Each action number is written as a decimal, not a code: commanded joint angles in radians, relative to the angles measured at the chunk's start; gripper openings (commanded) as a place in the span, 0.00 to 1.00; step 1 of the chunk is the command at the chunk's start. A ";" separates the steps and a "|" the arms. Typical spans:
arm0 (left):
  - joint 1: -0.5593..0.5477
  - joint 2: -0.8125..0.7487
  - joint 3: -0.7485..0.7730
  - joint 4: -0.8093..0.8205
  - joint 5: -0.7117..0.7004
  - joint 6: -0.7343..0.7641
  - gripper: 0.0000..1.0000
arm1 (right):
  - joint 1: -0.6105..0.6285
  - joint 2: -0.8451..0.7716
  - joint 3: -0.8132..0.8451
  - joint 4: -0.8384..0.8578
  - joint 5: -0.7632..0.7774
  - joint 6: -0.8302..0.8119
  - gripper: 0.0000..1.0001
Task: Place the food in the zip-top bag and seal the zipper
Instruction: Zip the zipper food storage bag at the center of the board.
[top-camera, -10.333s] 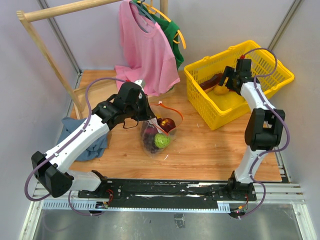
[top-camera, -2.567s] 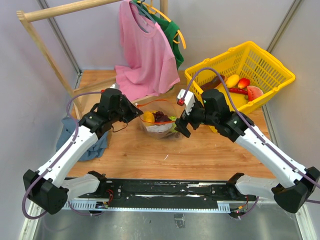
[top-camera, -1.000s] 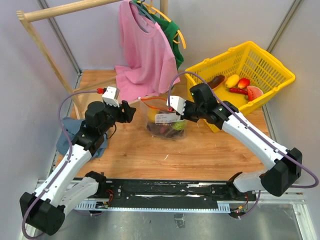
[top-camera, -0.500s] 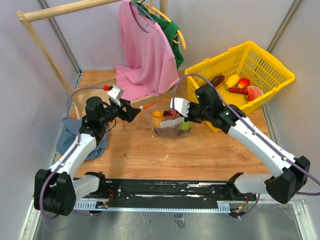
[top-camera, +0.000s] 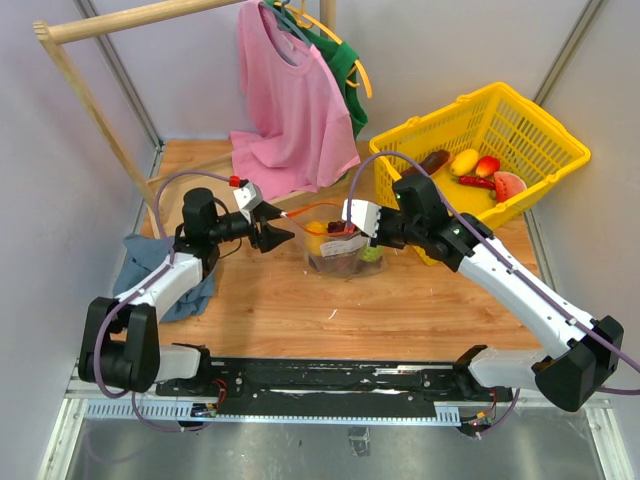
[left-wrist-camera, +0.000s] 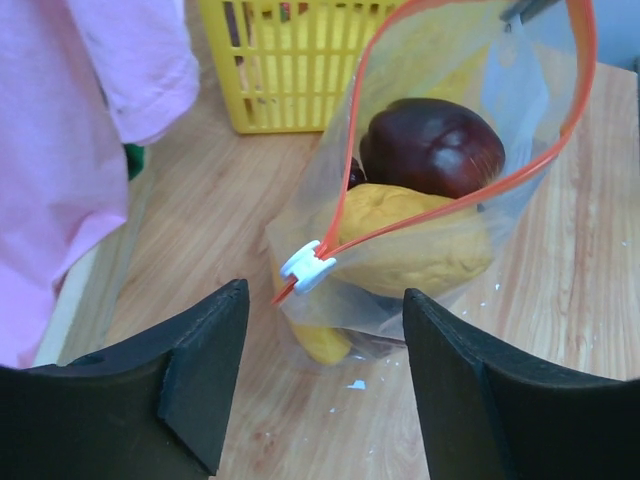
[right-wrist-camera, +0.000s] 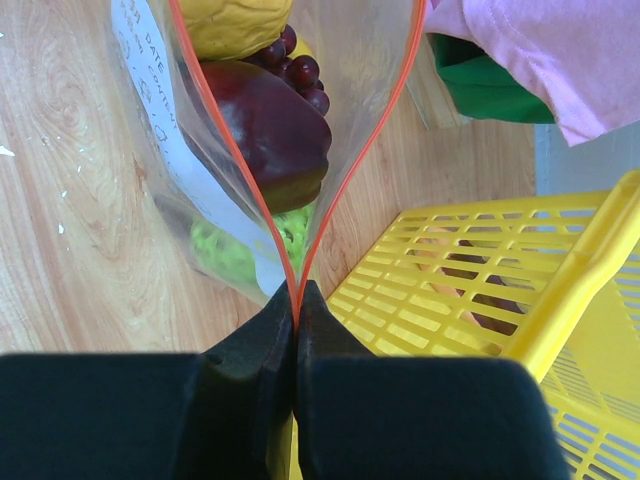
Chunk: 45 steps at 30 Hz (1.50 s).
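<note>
The clear zip-top bag (top-camera: 335, 255) stands upright on the wooden table with its mouth open. It holds food: a dark red fruit (left-wrist-camera: 432, 145), an orange-yellow piece (left-wrist-camera: 415, 240), purple grapes (right-wrist-camera: 297, 62) and a green piece (right-wrist-camera: 222, 250). My right gripper (right-wrist-camera: 297, 292) is shut on the right end of the red-orange zipper (right-wrist-camera: 300, 268). At the bag's left end, my left gripper (left-wrist-camera: 322, 300) is open. The zipper's white tab (left-wrist-camera: 308, 265) lies just ahead of the gap between the fingertips, untouched.
A yellow mesh basket (top-camera: 530, 135) at the back right holds more toy food, among them a watermelon slice (top-camera: 508, 185). A pink shirt (top-camera: 285, 100) hangs from a wooden rack behind the bag. A blue cloth (top-camera: 150, 262) lies under the left arm.
My left gripper has opened beside the bag's left end and the white tab. The right gripper has shut on the right end of the zipper.
</note>
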<state>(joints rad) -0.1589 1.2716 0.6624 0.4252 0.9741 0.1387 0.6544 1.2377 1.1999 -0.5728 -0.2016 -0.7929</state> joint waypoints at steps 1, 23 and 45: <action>0.009 0.058 0.042 0.066 0.126 0.039 0.64 | 0.002 -0.027 -0.014 0.031 -0.014 -0.028 0.01; 0.009 0.054 -0.007 0.186 0.166 -0.017 0.36 | -0.001 -0.022 -0.010 0.030 0.012 -0.037 0.01; -0.068 -0.365 -0.007 -0.356 -0.135 0.130 0.00 | -0.003 -0.030 0.028 0.004 -0.070 0.040 0.57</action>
<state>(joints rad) -0.1970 0.9558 0.6594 0.1444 0.9588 0.2455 0.6544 1.2205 1.1824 -0.5560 -0.2028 -0.7944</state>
